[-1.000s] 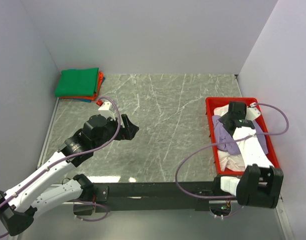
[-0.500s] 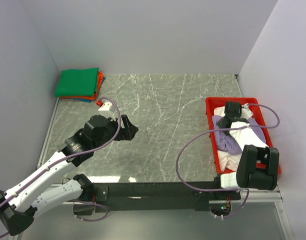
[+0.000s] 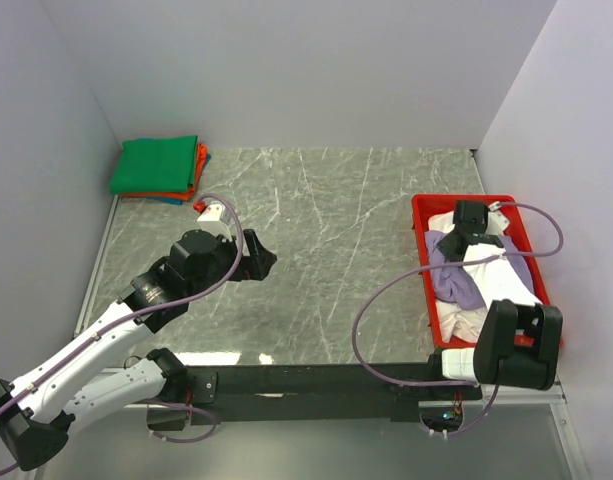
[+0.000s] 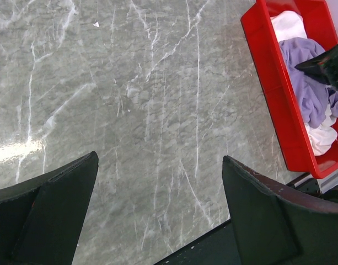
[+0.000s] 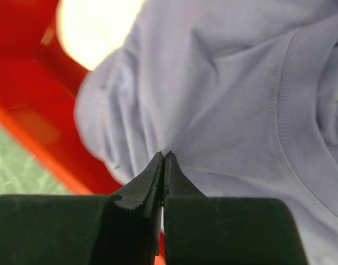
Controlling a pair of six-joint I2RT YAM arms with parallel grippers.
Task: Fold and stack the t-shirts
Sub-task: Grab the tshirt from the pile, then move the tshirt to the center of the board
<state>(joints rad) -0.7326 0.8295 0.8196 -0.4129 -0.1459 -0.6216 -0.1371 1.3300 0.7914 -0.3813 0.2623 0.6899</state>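
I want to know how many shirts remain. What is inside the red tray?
A lavender shirt lies on pale white cloth in the red tray. Anything below them is covered.

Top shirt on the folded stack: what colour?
The top shirt is green, best in top external view.

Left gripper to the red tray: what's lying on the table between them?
Nothing: only bare marble table runs from the left gripper to the tray, clear in both the top and left wrist views. The lavender shirt lies inside the tray.
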